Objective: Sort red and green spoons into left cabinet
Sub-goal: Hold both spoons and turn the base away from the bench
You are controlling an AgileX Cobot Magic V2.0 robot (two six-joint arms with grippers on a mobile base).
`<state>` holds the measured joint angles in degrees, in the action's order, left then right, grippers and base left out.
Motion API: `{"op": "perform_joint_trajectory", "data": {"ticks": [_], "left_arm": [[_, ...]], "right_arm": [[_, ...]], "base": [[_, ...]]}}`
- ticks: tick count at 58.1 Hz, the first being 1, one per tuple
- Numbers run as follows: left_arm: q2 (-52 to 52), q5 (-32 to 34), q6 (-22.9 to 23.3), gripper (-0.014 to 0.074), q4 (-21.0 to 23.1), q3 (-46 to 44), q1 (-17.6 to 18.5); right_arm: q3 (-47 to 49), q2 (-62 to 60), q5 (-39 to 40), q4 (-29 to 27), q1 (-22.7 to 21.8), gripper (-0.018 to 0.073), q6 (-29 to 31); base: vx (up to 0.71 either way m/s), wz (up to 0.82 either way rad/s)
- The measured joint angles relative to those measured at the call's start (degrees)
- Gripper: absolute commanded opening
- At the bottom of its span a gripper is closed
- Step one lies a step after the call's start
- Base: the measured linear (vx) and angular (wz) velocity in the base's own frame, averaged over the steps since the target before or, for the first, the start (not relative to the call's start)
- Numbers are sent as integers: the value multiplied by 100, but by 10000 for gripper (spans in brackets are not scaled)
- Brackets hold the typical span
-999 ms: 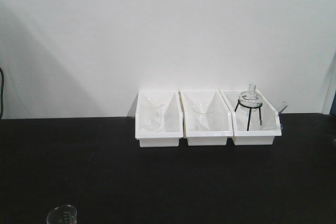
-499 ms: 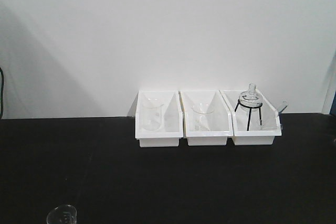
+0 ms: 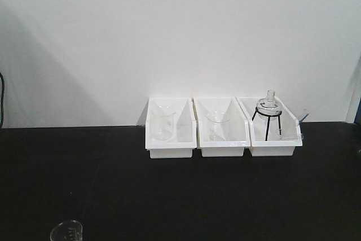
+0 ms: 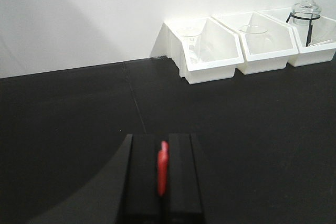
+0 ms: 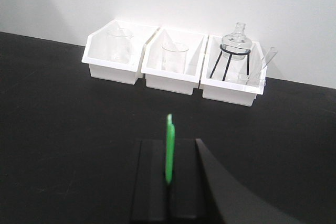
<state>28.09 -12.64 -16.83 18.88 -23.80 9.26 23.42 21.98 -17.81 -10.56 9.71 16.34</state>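
Left gripper clamps the red spoon, right gripper the green spoon, each long axis pointing ahead toward three white bins across the black table; the left cabinet lies outside every view.

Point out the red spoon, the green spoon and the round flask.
red spoon (image 4: 163, 170): left wrist view, middle of its exposed part.
green spoon (image 5: 169, 150): right wrist view, middle of its exposed part.
round flask (image 5: 234, 42): right wrist view, glass bulb.

Black table bears three white bins, glass beaker.
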Motion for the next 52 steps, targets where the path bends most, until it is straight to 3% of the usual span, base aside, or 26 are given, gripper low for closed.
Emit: {"op": "perform_joint_trajectory", "data": {"ticks": [52], "left_arm": [[0,0,0,-3,0,0,0]], "right_arm": [[0,0,0,0,0,-4,0]], "base": [[-10,15]]}}
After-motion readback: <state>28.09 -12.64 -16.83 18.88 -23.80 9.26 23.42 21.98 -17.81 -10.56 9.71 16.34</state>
